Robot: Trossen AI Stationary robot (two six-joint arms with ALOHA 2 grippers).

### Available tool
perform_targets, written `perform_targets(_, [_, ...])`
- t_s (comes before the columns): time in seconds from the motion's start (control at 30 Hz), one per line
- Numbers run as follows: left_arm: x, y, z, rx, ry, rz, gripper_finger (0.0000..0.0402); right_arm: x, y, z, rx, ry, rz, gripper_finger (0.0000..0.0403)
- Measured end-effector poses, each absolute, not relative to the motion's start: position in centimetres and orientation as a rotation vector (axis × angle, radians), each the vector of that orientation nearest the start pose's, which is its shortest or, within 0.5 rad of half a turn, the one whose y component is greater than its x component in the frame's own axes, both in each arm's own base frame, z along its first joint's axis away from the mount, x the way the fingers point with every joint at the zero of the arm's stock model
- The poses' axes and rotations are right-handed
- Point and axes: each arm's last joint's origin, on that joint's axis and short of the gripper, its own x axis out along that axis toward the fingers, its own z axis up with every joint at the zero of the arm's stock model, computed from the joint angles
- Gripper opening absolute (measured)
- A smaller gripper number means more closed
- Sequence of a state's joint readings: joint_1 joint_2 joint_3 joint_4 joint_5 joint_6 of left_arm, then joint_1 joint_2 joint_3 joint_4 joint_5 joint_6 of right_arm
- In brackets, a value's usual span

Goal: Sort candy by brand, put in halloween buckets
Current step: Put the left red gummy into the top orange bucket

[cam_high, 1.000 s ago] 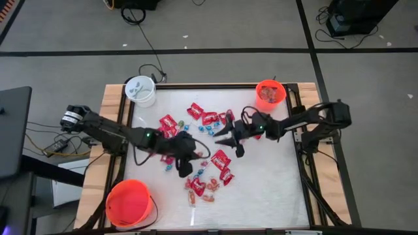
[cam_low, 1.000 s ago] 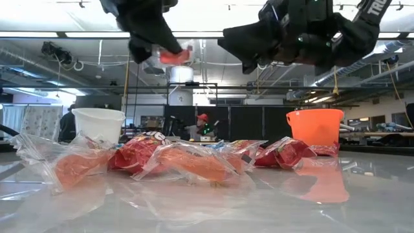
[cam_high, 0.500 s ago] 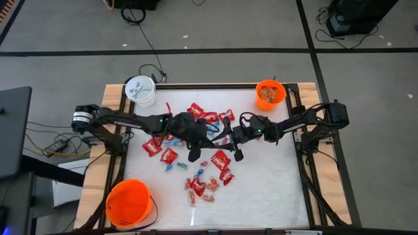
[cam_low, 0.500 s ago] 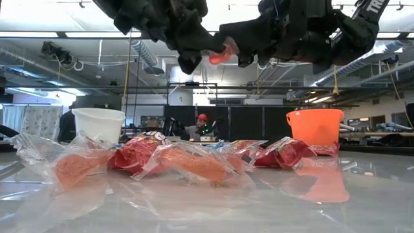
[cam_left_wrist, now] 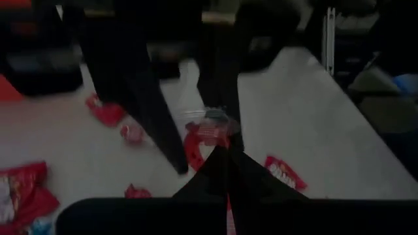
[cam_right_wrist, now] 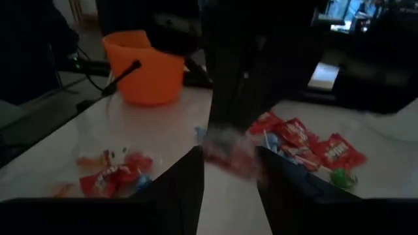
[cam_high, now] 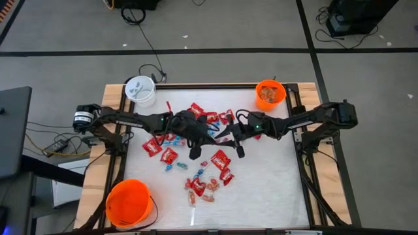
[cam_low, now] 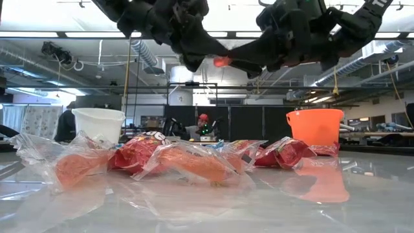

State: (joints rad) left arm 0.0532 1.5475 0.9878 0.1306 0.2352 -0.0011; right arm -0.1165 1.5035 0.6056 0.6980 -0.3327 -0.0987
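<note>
Above the table's middle, my left gripper [cam_high: 210,135] is shut on a clear-wrapped red-orange candy [cam_low: 222,61]. My right gripper [cam_high: 228,141] faces it from the right, open, one finger on either side of that candy [cam_right_wrist: 228,151]. Red packets [cam_high: 221,158], blue pieces and clear-wrapped sweets lie loose on the tabletop below. The white bucket [cam_high: 140,90] stands at the far left corner. The small orange bucket [cam_high: 270,93] stands at the far right corner, and the large orange bucket [cam_high: 129,202] at the near left corner. My left gripper pinches the candy's clear wrapper [cam_left_wrist: 215,134] between its two fingertips, coming almost level from the table's left. The candy sticks out past the fingertips, lifted clear of the table. My right gripper's fingers [cam_right_wrist: 191,176] flank the candy; whether they touch it, I cannot tell.
The loose candy [cam_low: 187,162] is spread from near the table's far edge into its near half. Bare tabletop [cam_high: 274,183] lies at the near right. A raised black frame [cam_high: 111,163] borders the tabletop.
My left gripper has carried the candy toward the far edge and the right, up to my right gripper, rolling its wrist on the way; most of that came early. The candy stays clear of the table. My right gripper has kept its place and tipped slightly.
</note>
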Motion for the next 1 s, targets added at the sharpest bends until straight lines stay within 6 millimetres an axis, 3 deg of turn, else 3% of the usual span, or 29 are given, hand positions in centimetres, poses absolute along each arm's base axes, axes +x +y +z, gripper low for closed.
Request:
perform_targets(0.13, [34.24,1.07,25.52,-0.059,0.358,-0.203,0.0007,29.36,-2.61,19.24,-0.059,0.203,0.186,0.0137])
perform_targets(0.4, [34.21,1.05,25.43,-0.066,0.368,-0.204,0.0007,29.32,-2.42,19.55,-0.054,0.179,0.224,0.0081])
perform_targets(0.53, [34.24,1.07,25.48,-0.061,0.362,-0.189,0.0007,29.30,-2.29,19.50,-0.037,0.186,0.248,0.0080])
perform_targets(0.67, [34.34,1.14,25.72,-0.056,0.335,-0.175,0.0007,29.24,-2.74,19.42,-0.035,0.195,0.232,0.0111])
perform_targets(0.9, [34.39,1.11,25.89,-0.053,0.317,-0.183,0.0007,29.14,-2.95,19.85,-0.027,0.145,0.352,0.0209])
perform_targets(1.0, [34.42,1.11,25.99,-0.051,0.307,-0.184,0.0007,29.18,-2.93,20.13,-0.021,0.118,0.356,0.0233])
